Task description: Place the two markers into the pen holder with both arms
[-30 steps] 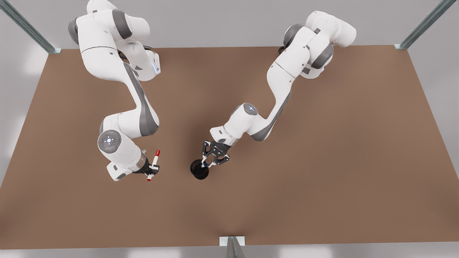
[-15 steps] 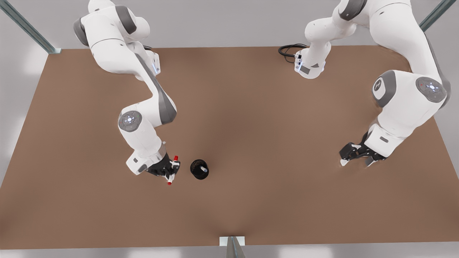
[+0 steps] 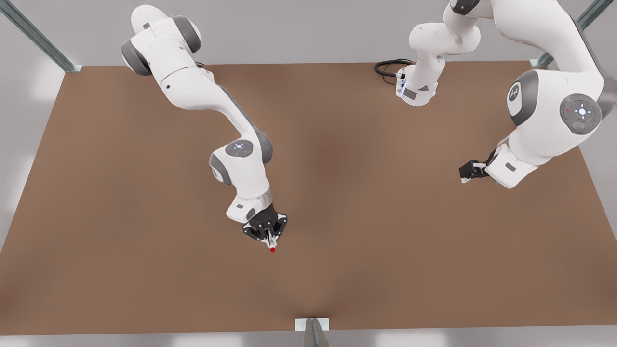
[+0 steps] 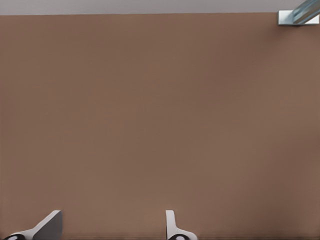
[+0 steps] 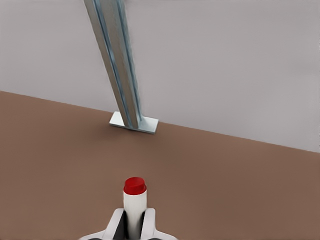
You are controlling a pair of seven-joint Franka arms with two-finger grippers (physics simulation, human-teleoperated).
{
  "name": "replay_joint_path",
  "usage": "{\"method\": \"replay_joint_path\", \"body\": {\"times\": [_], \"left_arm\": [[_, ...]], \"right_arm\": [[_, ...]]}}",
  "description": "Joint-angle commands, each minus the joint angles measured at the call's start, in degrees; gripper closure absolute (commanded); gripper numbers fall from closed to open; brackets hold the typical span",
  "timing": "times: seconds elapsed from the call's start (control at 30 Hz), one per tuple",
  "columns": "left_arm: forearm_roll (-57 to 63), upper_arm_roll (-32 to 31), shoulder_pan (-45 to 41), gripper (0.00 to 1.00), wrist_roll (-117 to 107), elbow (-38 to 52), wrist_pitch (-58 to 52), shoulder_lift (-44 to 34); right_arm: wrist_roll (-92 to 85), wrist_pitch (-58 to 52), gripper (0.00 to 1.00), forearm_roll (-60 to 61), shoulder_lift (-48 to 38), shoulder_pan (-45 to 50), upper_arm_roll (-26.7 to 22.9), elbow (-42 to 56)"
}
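I have the right end effector (image 3: 268, 234) out over the middle of the worktop (image 3: 366, 202), toward the near edge in the front view. It is clamped on the red marker (image 5: 135, 200). In the right wrist view the white barrel sits between the two fingers (image 5: 116, 224) and the red end pokes out beyond them. In the front view that red end is a small dot just past the fingertips, so I judge the marker is pointing roughly downward.

I cannot tell whether the pen holder sits directly under it, because the end effector covers that patch of worktop. From what I can see, I would not call this marker delivered: it is gripped, not released.

The left end effector (image 3: 468, 173) waits well off to the front view's right, raised above the worktop. Its fingers (image 4: 49, 224) are apart with nothing between them (the left wrist view has bare brown surface beyond them and a metal frame foot (image 4: 298, 16) at the far corner).

I judge the left arm's share is finished. What is left for certain is to lower the red marker and let go of it.
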Motion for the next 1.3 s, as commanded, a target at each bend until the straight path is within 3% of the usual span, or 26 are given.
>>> {"method": "replay_joint_path", "body": {"times": [0.0,0.5,0.6,0.83,0.97,1.27], "left_arm": [[0.01,-0.02,-0.15,0.0,4.13,0.02,-1.6,0.04],[-0.16,-0.1,-0.41,0.0,4.22,-0.07,-1.6,1.27],[-0.25,-0.1,-0.41,0.0,4.13,-0.15,-1.6,1.27],[-0.34,-0.1,-0.32,0.0,4.22,-0.15,-1.6,1.62],[-0.43,-0.1,-0.23,0.0,4.13,-0.33,-1.6,1.62],[-0.51,-0.1,-0.23,0.0,4.04,-0.33,-1.69,1.71]], "right_arm": [[16.91,4.53,0.76,-5.71,0.37,-0.16,-0.02,-1.12],[21.75,10.59,0.76,-14.5,-0.42,-1.83,-0.11,-7.71],[35.2,12.17,0.76,-27.51,-0.16,-2.36,-0.11,-7.8],[35.55,17.27,0.76,-27.6,-1.56,-3.5,-0.11,-11.14],[51.72,18.15,0.76,-44.3,-1.65,-4.56,-0.02,-11.23],[52.07,18.06,0.76,-44.38,-3.49,-4.38,0.59,-13.86]]}}
